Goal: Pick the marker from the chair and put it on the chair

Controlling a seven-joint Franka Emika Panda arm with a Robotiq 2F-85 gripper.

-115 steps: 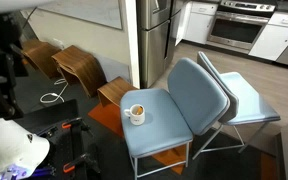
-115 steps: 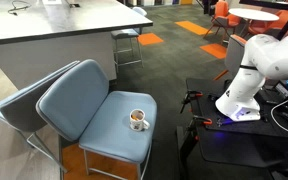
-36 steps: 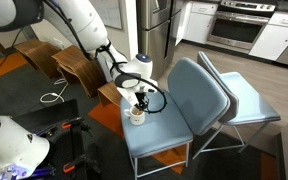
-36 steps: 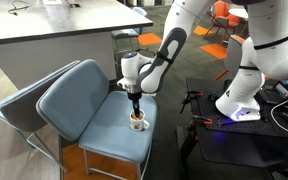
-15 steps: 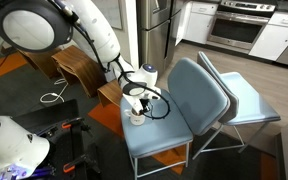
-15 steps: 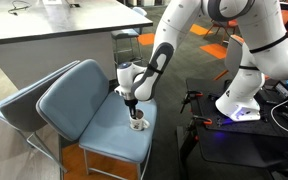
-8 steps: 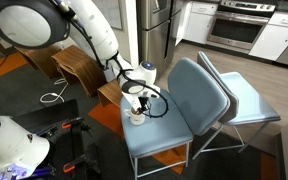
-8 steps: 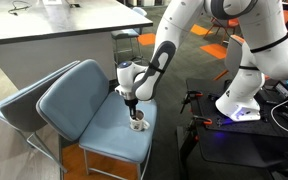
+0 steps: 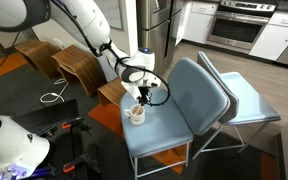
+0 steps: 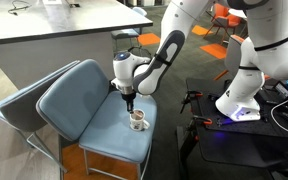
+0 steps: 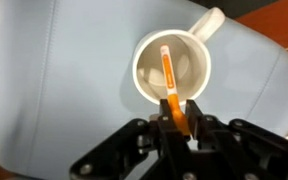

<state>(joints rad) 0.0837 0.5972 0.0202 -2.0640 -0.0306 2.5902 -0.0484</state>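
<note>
Lift under way over the light blue-grey padded chair [image 9: 162, 138]: rising off the white ceramic mug [image 10: 138, 121] where half a second ago still dipping into it. Clamping the slim orange-brown marker [image 11: 168, 75] between the fingers of the black Robotiq gripper [image 11: 181, 118], far end hanging over the mug's mouth. Judging the pick done; still needing a set-down on bare seat.

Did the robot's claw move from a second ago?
Yes. The gripper has risen above the white mug, which stands on the chair, with the marker pinched.
</note>
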